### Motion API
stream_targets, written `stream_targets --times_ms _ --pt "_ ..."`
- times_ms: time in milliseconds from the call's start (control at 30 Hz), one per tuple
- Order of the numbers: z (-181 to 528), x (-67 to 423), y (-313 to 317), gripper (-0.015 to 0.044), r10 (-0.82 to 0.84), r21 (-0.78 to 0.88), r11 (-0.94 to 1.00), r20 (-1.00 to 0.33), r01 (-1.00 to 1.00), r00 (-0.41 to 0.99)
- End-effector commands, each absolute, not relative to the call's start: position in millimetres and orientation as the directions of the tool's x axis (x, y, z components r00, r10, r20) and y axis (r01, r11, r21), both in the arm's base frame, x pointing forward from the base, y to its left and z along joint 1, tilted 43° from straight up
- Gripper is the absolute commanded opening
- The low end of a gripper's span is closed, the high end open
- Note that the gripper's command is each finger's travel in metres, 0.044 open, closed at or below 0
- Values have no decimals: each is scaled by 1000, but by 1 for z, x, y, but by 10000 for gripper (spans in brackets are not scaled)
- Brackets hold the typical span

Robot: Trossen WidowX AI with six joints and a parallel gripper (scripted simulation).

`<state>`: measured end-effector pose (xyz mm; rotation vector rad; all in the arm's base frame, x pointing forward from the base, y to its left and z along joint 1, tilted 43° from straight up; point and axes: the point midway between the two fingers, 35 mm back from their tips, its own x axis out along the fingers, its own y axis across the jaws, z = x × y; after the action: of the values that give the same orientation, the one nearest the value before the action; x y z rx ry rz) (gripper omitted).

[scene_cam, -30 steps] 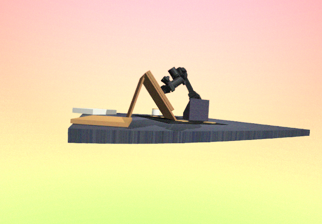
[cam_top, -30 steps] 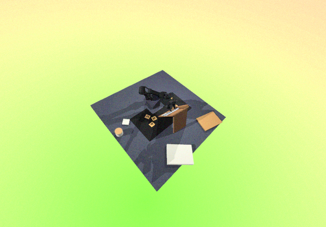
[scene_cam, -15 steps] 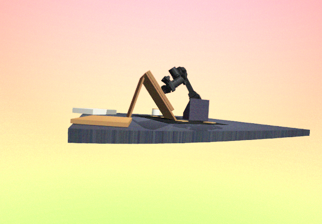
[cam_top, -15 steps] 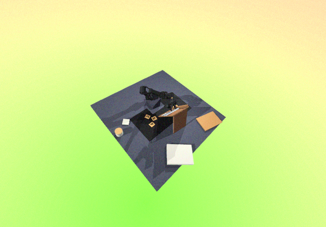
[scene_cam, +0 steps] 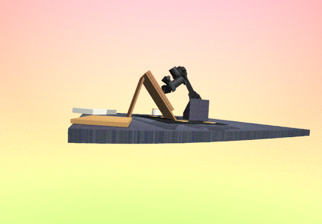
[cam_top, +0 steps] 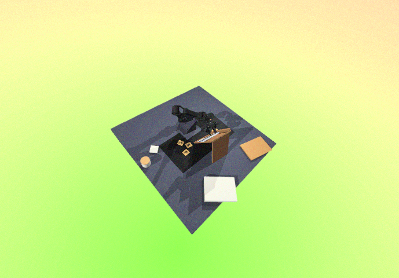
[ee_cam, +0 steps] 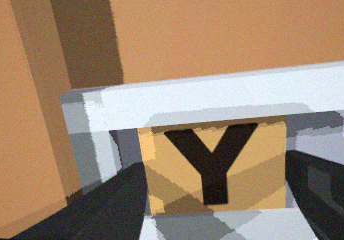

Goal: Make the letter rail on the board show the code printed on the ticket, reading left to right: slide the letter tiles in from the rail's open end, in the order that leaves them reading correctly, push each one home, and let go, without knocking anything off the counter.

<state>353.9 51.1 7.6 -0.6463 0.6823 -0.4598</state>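
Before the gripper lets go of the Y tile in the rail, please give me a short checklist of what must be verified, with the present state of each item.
1. Grip: dark gripper shut on the tan square Y tile: ok.
2. Tile sits between the white rail lips: ok.
3. Tile pushed home against the rail's closed end: not ok, gap visible.
4. Y matches the ticket code: cannot tell.
5. Three tan tiles lie on the black mat: ok.
6. Brown slanted board standing: ok.

Matte black jointed arm (scene_cam: 190,88); blocky dark tool (scene_cam: 166,88); slate pedestal (scene_cam: 202,112).
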Motion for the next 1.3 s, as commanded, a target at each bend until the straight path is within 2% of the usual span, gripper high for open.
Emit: stream_targets --times_ms 0,233,267,1267 --pt "8 354 51 105 -581 -678 713 -429 179 692" --pt "9 351 53 289 -585 -678 711 -426 185 690" --pt "10 350 54 295 -586 -678 711 -426 185 690" --pt "15 334 69 295 -585 -678 712 -427 185 689"
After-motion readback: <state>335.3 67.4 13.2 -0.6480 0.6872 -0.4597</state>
